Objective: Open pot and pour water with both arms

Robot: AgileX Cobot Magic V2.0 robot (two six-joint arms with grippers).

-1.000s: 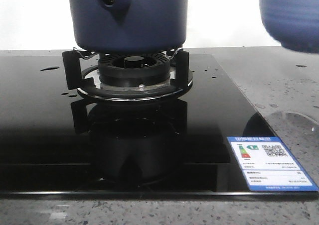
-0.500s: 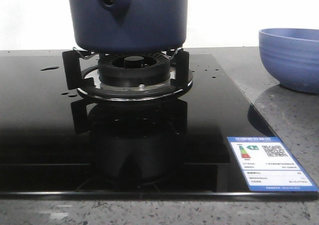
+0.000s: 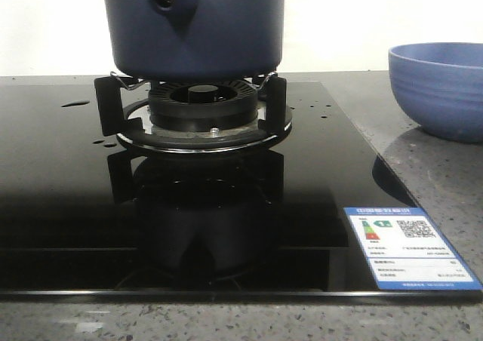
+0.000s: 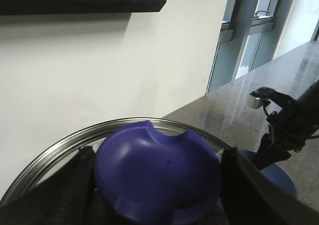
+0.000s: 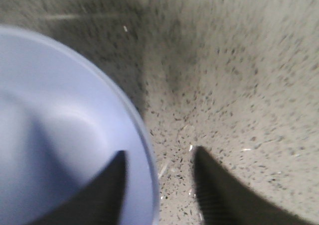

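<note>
Centrally, one large dark navy-blue matte cylindrical pot (image 3: pixel 195 26) sits on the black pan supports (image 3: pixel 106 105) of one round gas burner (image 3: pixel 202 109), its top cut off by the front view's upper edge. One tapered stub with one round hole (image 3: pixel 164 1) faces the camera on the pot's side. The burner is set in one glossy black glass cooktop (image 3: pixel 68 205), which mirrors pot and burner. Water (image 3: pixel 75 103) shows as several small shiny drops on the glass, left of the burner and a few to its right. One blue-and-white label sticker (image 3: pixel 407 247) lies at the cooktop's near right corner.

One lighter periwinkle-blue ribbed bowl (image 3: pixel 439 88) stands on the speckled grey stone counter (image 3: pixel 423 167), well right of the pot.

Left gripper (image 4: pixel 157 185): two dark fingers (image 4: pixel 249 190) closed on either side of one blue round knob (image 4: pixel 158 177), which sits on one lid with a shiny metal rim (image 4: pixel 60 145).

Right gripper (image 5: pixel 158 185): two fingers spread, one inside the bowl and one outside over the counter, straddling the rim; blurred, so contact cannot be told.
</note>
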